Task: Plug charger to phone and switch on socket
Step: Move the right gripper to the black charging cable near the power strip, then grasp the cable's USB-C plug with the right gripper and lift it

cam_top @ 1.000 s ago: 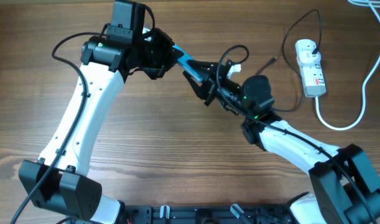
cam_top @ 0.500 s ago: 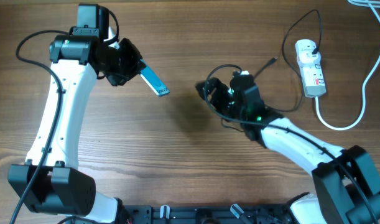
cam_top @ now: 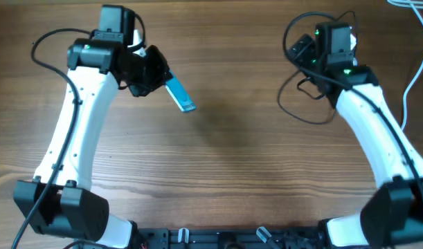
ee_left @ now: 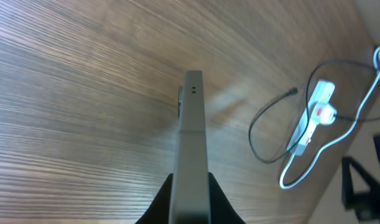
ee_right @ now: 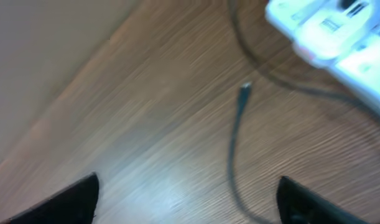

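My left gripper (cam_top: 158,77) is shut on the phone (cam_top: 181,96) and holds it tilted above the table at the back left. In the left wrist view the phone (ee_left: 193,143) shows edge-on between the fingers. My right gripper (cam_top: 304,50) is open and empty at the back right, above the charger's thin black cable (cam_top: 294,107). In the right wrist view the open gripper (ee_right: 190,199) sits above the charger's plug tip (ee_right: 244,92), which lies loose on the wood near the white socket (ee_right: 339,37). The socket (ee_left: 314,115) also shows in the left wrist view; overhead the right arm hides it.
The socket's thick white cord (cam_top: 409,83) loops at the right edge of the table and shows in the left wrist view (ee_left: 339,140). The wooden table (cam_top: 218,173) spans the view between the two arms.
The arms have drawn apart from the table's centre. My right arm has swung to the back right over the socket. My left arm holds the phone at the back left, shifted slightly left.
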{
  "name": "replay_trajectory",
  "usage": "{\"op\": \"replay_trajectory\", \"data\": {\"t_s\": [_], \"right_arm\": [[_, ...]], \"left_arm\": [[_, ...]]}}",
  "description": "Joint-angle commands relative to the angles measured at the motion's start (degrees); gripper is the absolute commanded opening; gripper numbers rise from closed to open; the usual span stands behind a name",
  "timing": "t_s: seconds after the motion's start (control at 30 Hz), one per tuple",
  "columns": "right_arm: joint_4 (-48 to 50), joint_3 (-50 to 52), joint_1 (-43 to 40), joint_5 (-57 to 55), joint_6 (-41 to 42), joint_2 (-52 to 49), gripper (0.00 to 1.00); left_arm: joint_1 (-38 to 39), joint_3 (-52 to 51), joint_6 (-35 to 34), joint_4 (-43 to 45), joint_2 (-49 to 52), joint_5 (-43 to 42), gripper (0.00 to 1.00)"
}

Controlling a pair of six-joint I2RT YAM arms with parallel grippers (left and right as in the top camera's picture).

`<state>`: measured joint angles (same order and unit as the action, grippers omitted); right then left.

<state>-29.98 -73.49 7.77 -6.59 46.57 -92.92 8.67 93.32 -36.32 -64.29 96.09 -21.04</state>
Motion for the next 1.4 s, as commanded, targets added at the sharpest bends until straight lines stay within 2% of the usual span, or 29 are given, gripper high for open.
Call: {"op": "replay_trajectory", "data": {"t_s": [0.0, 0.1, 0.2, 0.3, 0.4, 0.67, 0.73, 0.93, 0.97, 1.07, 1.17, 1.33, 1.37], "right_arm": [[-0.6, -5.4, -0.7, -1.6, -4.2, -10.2, 0.76], [-2.4, -11.6, -0.7, -2.7, -4.2, -20.5, 0.74], [-4.3, -16.2, -0.7, -5.7, -4.2, -26.3, 0.68], [-3.7, -16.4, -0.7, -6.3, -2.9, -29.1, 0.63], [-3.6, -16.4, -0.7, -6.3, -2.9, -32.1, 0.52], [-2.1, -16.4, -1.7, -5.9, -1.5, -37.8, 0.50], [-2.2, -16.4, -2.1, -5.4, -1.6, -39.0, 0.44], [-2.7, -16.0, -2.0, -1.5, -6.2, -40.4, 0.14], [-2.8, -16.0, -2.0, 1.0, -9.0, -40.4, 0.05], [-2.2, -16.9, -2.0, 7.3, -16.3, -40.0, 0.05], [-3.2, -19.3, -2.0, 16.5, -27.3, -36.1, 0.05], [-10.9, -19.5, -2.0, 38.1, -40.3, -25.1, 0.04], [-13.6, -19.5, -1.9, 44.6, -43.8, -22.7, 0.05]], "left_arm": [[2.2, 0.4, 1.6, 0.6, 0.3, -1.2, 0.04], [2.5, 0.4, 1.6, 0.3, 0.3, -1.2, 0.04], [2.5, 0.4, 1.6, 0.1, 0.3, -1.2, 0.04], [2.5, 0.4, 1.6, 0.2, 0.3, -1.2, 0.04], [2.5, 0.4, 1.6, 0.2, 0.3, -1.2, 0.04], [2.5, 0.4, 1.6, 0.2, 0.3, -1.2, 0.04], [2.5, 0.4, 1.6, 0.2, 0.3, -1.2, 0.04], [2.5, 0.4, 1.6, 0.2, 0.3, -1.2, 0.04], [2.5, 0.4, 1.6, 0.2, 0.3, -1.2, 0.04], [2.4, 0.4, 1.6, 0.2, 0.3, -1.2, 0.04], [2.4, 0.4, 1.6, 0.2, 0.3, -1.2, 0.04], [-1.8, 0.4, 1.7, 1.4, 0.3, -1.6, 0.04], [-3.6, 0.4, 3.7, 2.4, 0.3, -4.2, 0.04]]}}
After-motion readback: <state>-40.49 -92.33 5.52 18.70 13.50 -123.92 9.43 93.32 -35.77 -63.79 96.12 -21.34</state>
